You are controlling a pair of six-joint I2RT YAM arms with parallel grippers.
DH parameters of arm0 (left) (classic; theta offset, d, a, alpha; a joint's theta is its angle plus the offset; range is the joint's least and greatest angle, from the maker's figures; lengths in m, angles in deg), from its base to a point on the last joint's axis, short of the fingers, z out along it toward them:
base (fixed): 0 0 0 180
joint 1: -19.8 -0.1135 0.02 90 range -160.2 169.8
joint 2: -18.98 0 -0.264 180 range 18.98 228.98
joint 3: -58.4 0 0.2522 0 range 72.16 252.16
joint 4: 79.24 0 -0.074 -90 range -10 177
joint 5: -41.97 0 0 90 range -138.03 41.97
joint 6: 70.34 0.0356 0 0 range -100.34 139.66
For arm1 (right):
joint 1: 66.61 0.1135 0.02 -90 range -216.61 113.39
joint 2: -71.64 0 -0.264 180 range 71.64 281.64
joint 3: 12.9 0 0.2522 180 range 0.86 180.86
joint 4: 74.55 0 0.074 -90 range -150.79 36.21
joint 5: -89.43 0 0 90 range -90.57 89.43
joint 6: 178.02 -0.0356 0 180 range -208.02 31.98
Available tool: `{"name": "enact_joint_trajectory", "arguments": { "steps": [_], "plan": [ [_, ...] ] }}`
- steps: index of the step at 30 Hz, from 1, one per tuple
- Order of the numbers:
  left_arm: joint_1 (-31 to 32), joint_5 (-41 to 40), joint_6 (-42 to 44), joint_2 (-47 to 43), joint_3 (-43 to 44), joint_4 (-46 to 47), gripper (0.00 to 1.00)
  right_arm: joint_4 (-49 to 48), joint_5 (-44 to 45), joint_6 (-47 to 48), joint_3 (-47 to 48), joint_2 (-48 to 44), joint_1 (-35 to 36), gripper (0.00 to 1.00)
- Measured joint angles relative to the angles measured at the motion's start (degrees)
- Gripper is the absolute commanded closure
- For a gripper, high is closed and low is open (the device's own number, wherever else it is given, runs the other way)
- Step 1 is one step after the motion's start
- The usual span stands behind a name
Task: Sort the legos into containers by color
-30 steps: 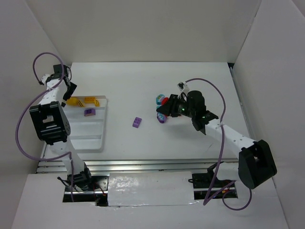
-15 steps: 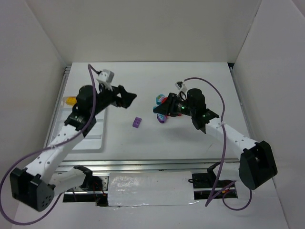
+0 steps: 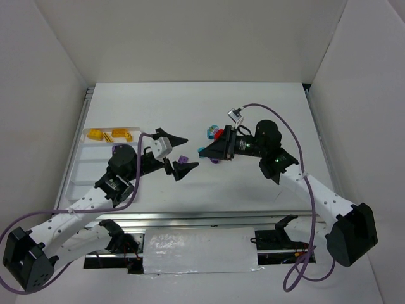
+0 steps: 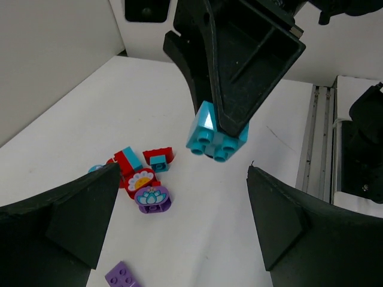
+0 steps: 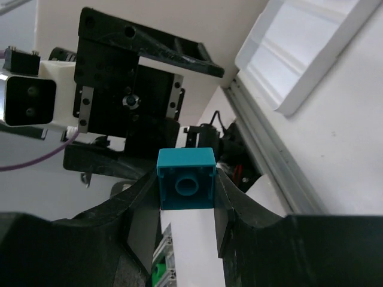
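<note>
Top external, yellow legos [image 3: 111,135] in tray [image 3: 79,168], L jaws apart, R grips teal lego [image 5: 185,178]

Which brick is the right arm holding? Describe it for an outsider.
Near the table's middle, the right arm reaches leftward. Its jaws pinch a teal brick above the surface. Other bricks lie loose on the table or in the tray; only this one is held.

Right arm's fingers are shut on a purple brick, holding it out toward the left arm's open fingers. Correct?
Not quite: the brick is teal, not purple. The left wrist view shows the right arm's fingers shut on a teal brick, holding it out toward the left arm's open fingers.
</note>
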Motion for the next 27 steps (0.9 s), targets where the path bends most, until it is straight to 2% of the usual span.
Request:
{"name": "enact_joint_trajectory", "arguments": {
  "steps": [5,7,10,11,12,14,15,16,18,19,20,23,27],
  "plan": [
    [0.7,2.0,0.5,0.1,0.7,0.6,0.06,-1.4,-1.7,-2.2,0.0,0.2,3.4,1.00],
    [0.8,3.3,0.8,0.5,1.4,0.2,0.19,-1.9,-1.6,-2.5,0.2,0.7,4.2,1.00],
    [1.1,4.8,1.0,1.1,2.0,-0.6,0.31,-2.3,-1.1,-2.7,1.1,2.3,5.2,1.00],
    [1.1,5.0,1.0,1.1,2.1,-0.7,0.37,-2.4,-1.0,-2.7,1.4,2.8,5.5,1.00],
    [1.1,5.8,1.0,1.1,2.1,-0.9,0.48,-2.4,-0.6,-2.7,1.7,3.2,5.9,1.00],
    [1.2,6.5,1.0,1.1,2.1,-1.3,0.58,-3.0,-0.2,-3.3,1.9,3.9,6.1,1.00],
    [1.2,6.7,1.4,1.1,2.1,-1.4,0.74,-3.1,0.1,-3.9,1.9,4.1,6.1,0.99],
    [1.2,6.8,1.4,1.1,2.1,-1.6,0.85,-3.3,0.1,-4.0,1.9,4.3,6.1,0.97],
    [1.1,6.6,1.2,1.1,2.1,-1.9,1.00,-3.7,0.1,-4.3,1.9,4.7,6.1,0.65],
    [1.1,6.3,1.2,1.1,2.2,-2.1,1.00,-3.8,0.1,-4.4,1.9,4.8,6.1,0.42],
    [1.1,5.7,0.9,1.1,2.3,-2.5,1.00,-3.9,0.0,-4.6,1.9,4.9,6.1,0.01],
    [1.2,0.1,-0.6,1.1,2.4,-3.2,1.00,-4.7,-0.6,-4.0,1.9,5.0,5.9,0.00],
    [1.2,-15.8,-4.1,1.1,2.4,-5.2,1.00,-4.0,0.3,-2.0,0.5,4.4,1.9,0.00]
  ]
}}
